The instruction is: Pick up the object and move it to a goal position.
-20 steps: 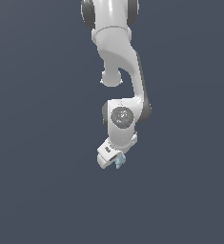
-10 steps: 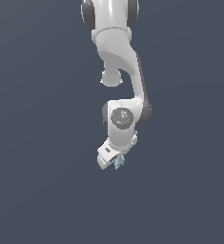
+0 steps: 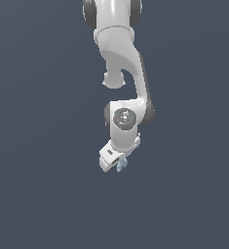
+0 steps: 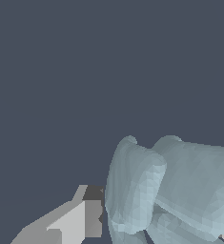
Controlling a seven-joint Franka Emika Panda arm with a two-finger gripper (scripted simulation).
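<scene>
Fingers [image 3: 119, 164] clamped on pale lumpy object [image 3: 122, 165]; no container visible.

This is no real room but a simulator's bare rendered scene. A flat, uniform dark slate-blue backdrop [image 3: 33, 146] fills both views, with no visible floor line, walls or furniture. The white Panda arm [image 3: 122, 63] has smooth, evenly shaded surfaces typical of a render. In the wrist view the pale blue-grey object [image 4: 180, 190] shows faceted, polygonal edges, as computer models do.
</scene>
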